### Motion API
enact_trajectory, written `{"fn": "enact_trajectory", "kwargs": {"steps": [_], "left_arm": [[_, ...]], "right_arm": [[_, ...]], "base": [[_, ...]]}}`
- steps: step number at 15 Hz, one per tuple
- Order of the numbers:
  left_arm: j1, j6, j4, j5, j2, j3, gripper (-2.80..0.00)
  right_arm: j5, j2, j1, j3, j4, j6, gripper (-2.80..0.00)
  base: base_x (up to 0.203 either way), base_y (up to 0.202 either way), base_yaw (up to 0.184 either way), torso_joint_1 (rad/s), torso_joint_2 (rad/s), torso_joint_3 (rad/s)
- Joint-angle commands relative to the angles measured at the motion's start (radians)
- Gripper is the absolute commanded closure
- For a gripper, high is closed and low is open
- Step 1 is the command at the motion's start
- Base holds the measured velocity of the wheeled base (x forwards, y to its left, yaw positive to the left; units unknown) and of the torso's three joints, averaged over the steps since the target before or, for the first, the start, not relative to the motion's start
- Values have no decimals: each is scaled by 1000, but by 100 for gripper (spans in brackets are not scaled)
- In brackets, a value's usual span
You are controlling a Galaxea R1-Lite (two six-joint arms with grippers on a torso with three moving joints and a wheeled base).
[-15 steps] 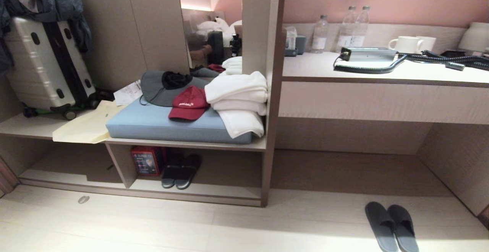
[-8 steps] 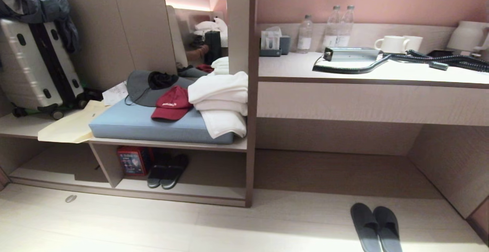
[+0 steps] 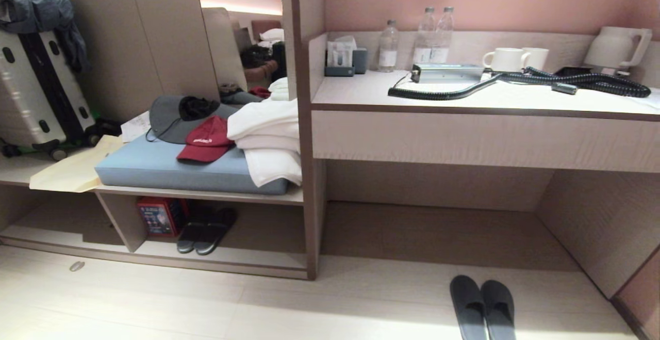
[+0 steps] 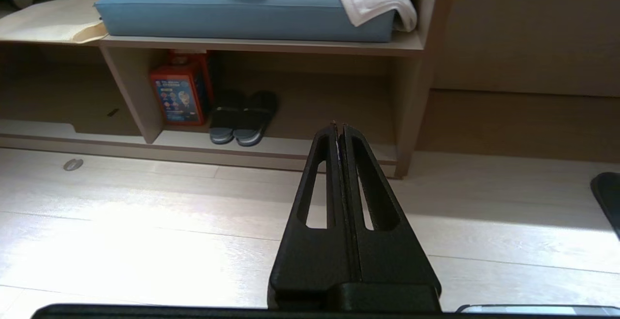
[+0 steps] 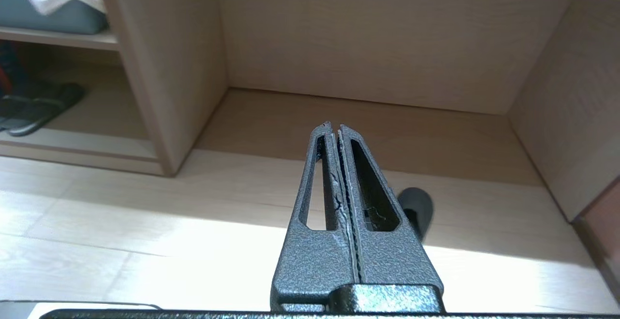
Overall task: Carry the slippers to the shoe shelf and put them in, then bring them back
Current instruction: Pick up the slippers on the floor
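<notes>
The slippers, dark grey slides with blue-grey insoles, lie side by side in the right compartment of the shoe shelf, heels toward the low front lip. In the left wrist view the slippers sit beyond my left gripper, which is shut and empty above the floor. My right gripper is also shut and empty; it faces the open space under the desk, with the slippers off at the edge of its view. Neither gripper shows in the head view.
A red box stands beside the slippers. A second dark closed-toe pair lies on the floor under the desk counter. A blue cushion, red cap, towels and a suitcase sit above the shelf.
The whole head picture has slid left, so the camera has shifted to the right. The slippers, shelf and floor pair have kept their places.
</notes>
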Motion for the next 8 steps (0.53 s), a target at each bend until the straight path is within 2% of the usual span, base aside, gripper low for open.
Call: {"fn": "enact_trajectory", "kwargs": {"steps": [1,8], "left_arm": [[0,0,-1,1,2,2,0],[0,0,1,1,2,2,0]], "right_arm": [[-1,-2,0,0,0,0,0],[-1,0,0,0,-1,0,0]], "base": [[0,-199,6,3,7,2],[0,-196,3,2,1,3]]}}
